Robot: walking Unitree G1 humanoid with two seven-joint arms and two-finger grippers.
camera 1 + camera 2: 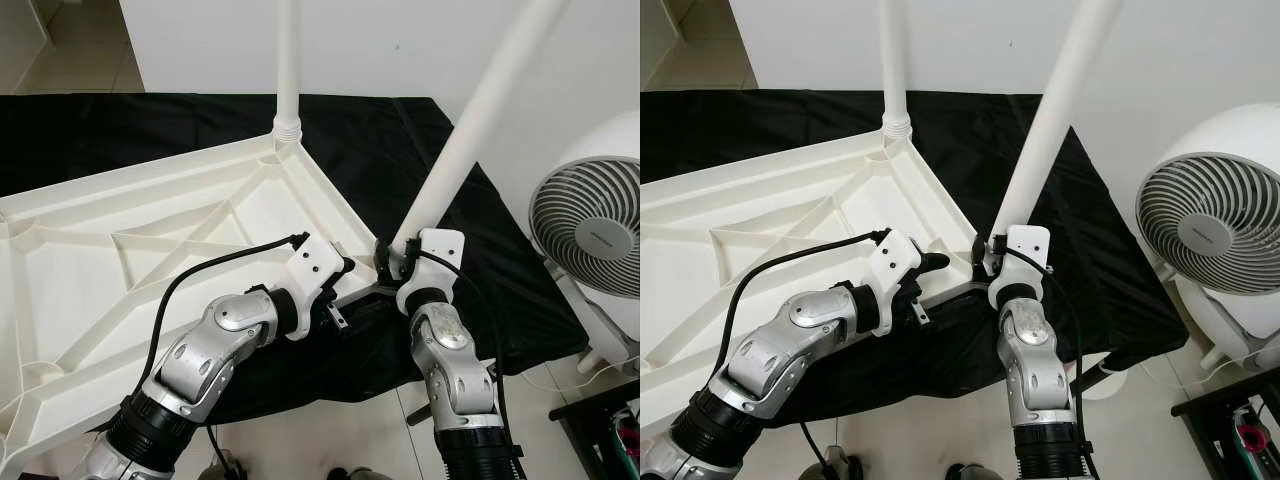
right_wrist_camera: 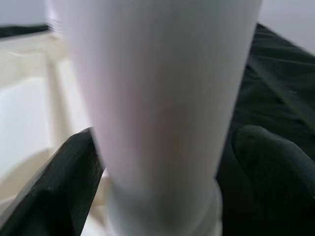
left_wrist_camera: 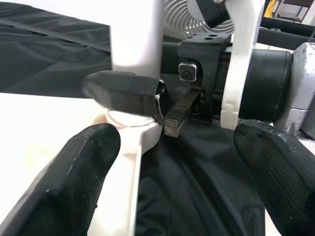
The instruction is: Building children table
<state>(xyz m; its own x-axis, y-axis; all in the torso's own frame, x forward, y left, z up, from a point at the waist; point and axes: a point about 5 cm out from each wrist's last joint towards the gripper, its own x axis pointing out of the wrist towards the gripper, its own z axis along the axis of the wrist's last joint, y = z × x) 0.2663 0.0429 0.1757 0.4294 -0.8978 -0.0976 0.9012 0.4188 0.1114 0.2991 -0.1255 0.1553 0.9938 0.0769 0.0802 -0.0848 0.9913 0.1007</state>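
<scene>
Tabletop lies upside down on your black cloth, near corner inside its edge. Right gripper is open around the leaning leg at that corner; left gripper waits beside it, jaws apart. Fan crowds your right.

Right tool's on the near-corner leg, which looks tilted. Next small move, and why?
Probably tip the leg upright over its corner socket. The far leg stands straight up from the tabletop, while this one leans right. The right tool's open jaws straddle it near the base; the left tool sits open beside that corner.
</scene>
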